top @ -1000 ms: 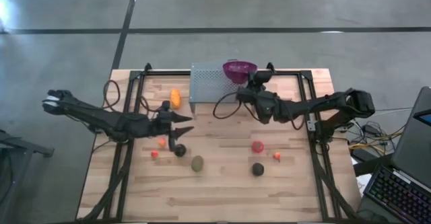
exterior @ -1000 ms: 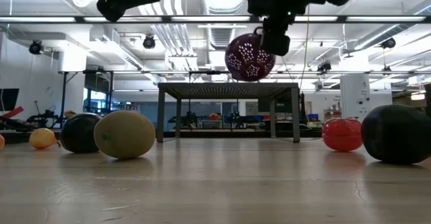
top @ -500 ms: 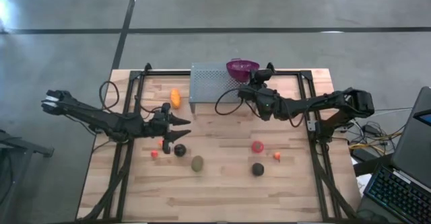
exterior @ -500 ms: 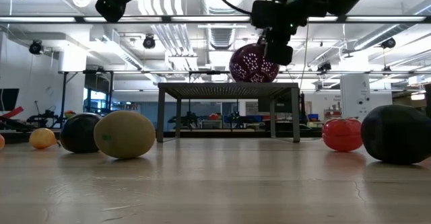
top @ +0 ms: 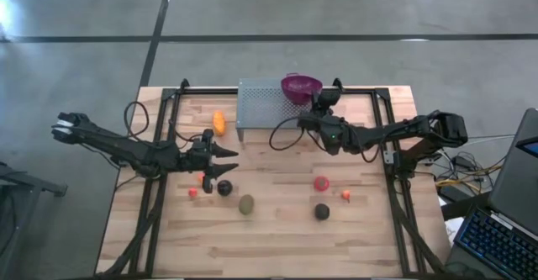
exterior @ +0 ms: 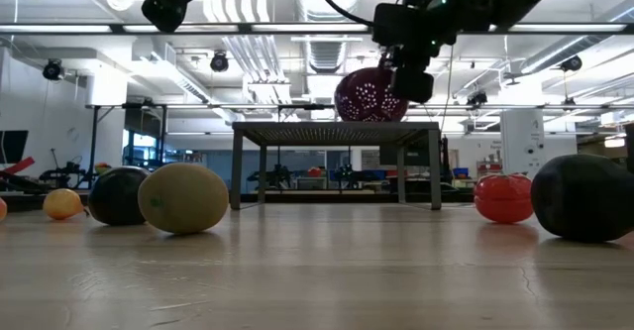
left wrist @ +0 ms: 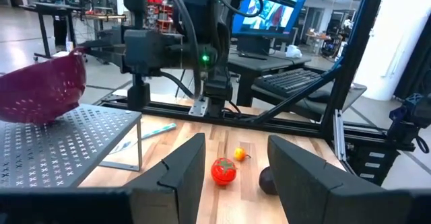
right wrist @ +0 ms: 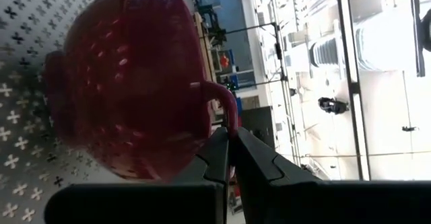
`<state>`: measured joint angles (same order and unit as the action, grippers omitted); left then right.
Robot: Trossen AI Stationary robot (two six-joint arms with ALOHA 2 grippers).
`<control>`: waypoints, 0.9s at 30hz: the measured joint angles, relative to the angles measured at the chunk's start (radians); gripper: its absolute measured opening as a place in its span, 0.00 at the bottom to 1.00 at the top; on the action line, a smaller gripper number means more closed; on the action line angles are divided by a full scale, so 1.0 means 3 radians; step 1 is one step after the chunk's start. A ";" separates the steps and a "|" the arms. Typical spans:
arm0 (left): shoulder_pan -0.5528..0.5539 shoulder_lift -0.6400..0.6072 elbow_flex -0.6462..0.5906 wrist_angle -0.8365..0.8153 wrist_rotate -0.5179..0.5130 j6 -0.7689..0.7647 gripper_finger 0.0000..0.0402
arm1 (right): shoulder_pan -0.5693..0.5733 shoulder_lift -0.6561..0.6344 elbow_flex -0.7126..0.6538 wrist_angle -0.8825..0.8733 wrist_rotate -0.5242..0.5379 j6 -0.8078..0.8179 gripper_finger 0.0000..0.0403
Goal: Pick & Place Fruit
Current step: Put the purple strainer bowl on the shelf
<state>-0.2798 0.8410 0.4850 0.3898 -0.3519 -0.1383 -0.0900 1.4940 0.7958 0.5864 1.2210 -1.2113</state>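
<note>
The long orange fruit [top: 218, 124] lay lengthwise toward the worktop's far edge. The right gripper [top: 317, 107] pinched the purple bowl [top: 300, 87] by its handle over the metal stand [top: 262, 108]. The left gripper [top: 224, 161] hung half open and empty above a black fruit [top: 224, 187].

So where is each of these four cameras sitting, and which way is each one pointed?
High view: above the table, looking straight down; shows both arms, left gripper over the fruit, right gripper at the purple bowl.
Low view: at tabletop height, looking level across; arms enter from above.
Left wrist view: on the left arm, looking past its open fingers at a red fruit.
Right wrist view: on the right arm, its fingers shut on the bowl's rim.
Shared: all four show the purple bowl over the perforated metal stand.
</note>
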 joint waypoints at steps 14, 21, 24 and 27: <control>0.0000 0.0000 0.0001 -0.0006 0.0000 0.0003 0.42 | 0.0237 0.0000 -0.0030 -0.0198 0.0052 0.0056 0.02; 0.0000 0.0000 0.0001 -0.0006 0.0000 0.0003 0.42 | 0.0317 0.0000 -0.0035 -0.0413 0.0083 0.0219 0.03; 0.0000 0.0000 0.0001 -0.0006 0.0000 0.0003 0.42 | 0.0316 0.0000 -0.0035 -0.0634 0.0109 0.0342 0.03; 0.0000 0.0000 0.0001 -0.0005 0.0000 0.0003 0.42 | 0.0316 0.0000 -0.0035 -0.0832 0.0109 0.0483 0.05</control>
<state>-0.2798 0.8410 0.4854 0.3883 -0.3519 -0.1375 0.0048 1.4940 0.7852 0.3367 1.2537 -1.0663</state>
